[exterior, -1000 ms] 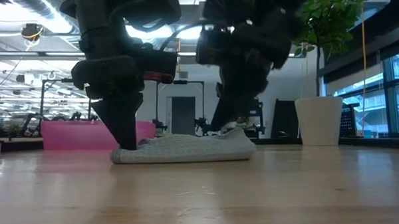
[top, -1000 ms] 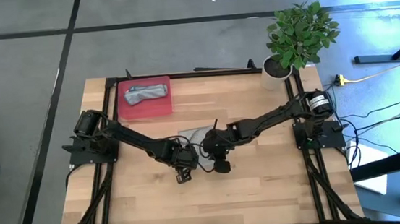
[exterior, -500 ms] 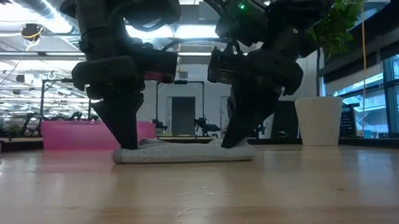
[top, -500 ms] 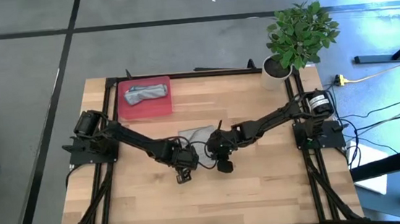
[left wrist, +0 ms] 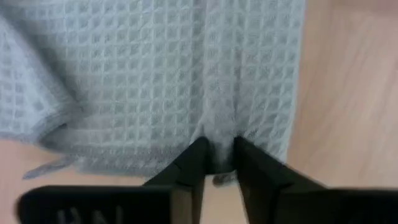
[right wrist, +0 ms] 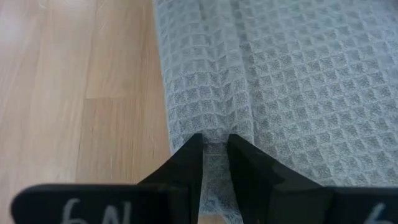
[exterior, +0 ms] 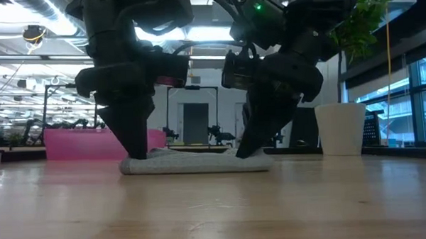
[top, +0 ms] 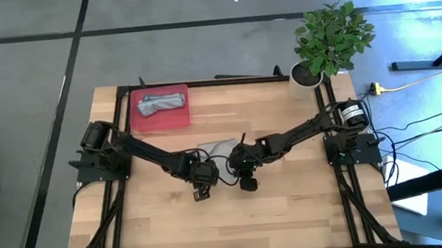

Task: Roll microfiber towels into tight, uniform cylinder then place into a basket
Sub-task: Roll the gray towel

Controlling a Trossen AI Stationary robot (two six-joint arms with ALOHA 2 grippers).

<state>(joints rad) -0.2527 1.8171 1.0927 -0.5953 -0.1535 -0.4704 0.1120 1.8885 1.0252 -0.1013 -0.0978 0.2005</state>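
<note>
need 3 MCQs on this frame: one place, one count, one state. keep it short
1. Where does the red tray sit, seen from above?
A. far left part of the table
B. near right corner
C. on the floor

2. How many towels show in all?
A. one
B. two
C. four

3. How do the left gripper jaws stand?
A. wide open over bare wood
C. out of view
B. part open around the edge of the grey towel

Key:
1 A: the tray lies at the table's far left in the high view.
2 B: one rolled towel in the tray, one grey towel under the grippers.
3 B: the left wrist view shows cloth between the part-open jaws.
</note>
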